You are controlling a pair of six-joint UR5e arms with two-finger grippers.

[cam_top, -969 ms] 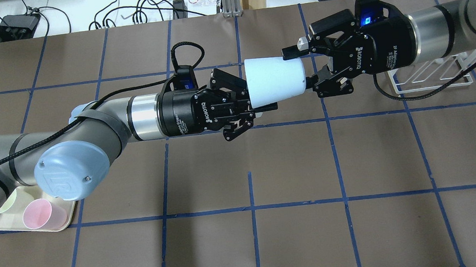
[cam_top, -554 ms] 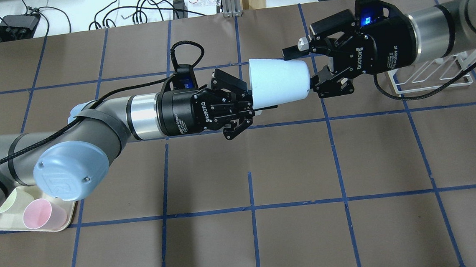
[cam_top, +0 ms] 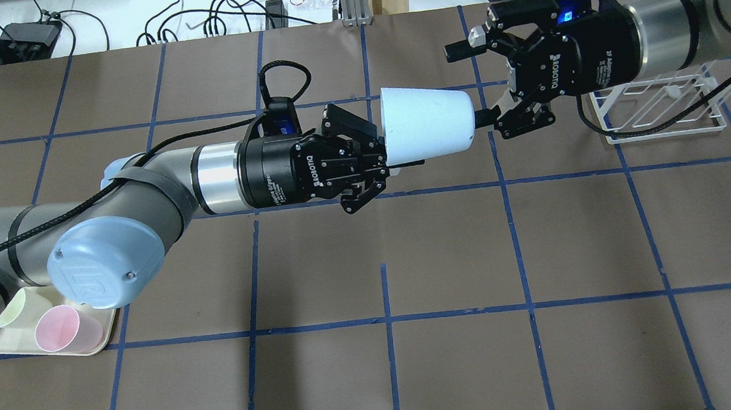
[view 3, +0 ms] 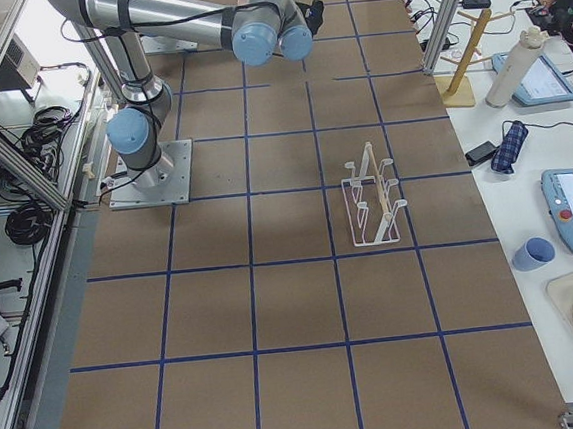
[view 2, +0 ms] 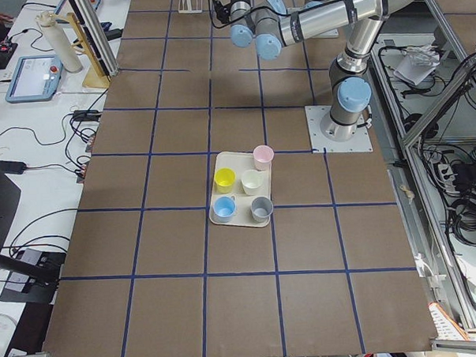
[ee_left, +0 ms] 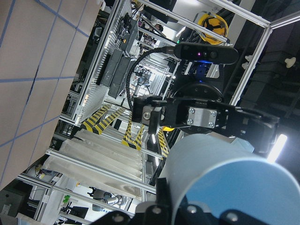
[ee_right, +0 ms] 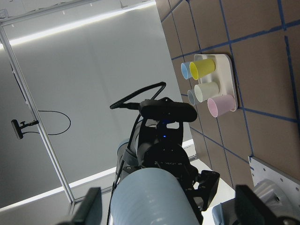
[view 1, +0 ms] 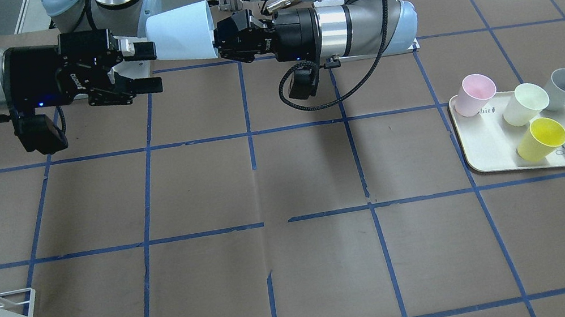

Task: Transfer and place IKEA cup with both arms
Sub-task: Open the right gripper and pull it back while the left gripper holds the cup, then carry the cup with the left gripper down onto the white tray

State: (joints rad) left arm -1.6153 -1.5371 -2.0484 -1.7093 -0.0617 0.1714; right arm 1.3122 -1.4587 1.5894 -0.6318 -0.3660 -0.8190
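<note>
The IKEA cup [cam_top: 428, 130] hangs in mid-air well above the bench [cam_top: 446, 257], between the two arms. It lies on its side, with the open mouth facing the left arm and the narrow base pointing at the right arm. This orientation suits a hand-over, since the rim was left free for the receiving side to take.

The left claw [cam_top: 380, 160] is clamped on the cup at the rim. One finger runs along the outside of the wall. The other appears to be inside the mouth, though that is mostly hidden. Gripping only at the rim leaves the rest of the body bare.

The right claw [cam_top: 470, 85] is spread wide and holds nothing. One of its fingers sits just beside the cup's base, while the other stands well off. The cup is therefore not centred between them, and the claw has just let go of it and is moving away.

A white wire rack [cam_top: 661, 107] stands on the bench under the right arm and looks like the likely place the cup came from. The tray [view 1: 481, 148] on the left arm's side carries pink, pale green, grey, yellow and sky-blue cups, so it is probably the drop-off spot.

The transfer looks all but done. If the left claw lets go now, the cup would fall.
</note>
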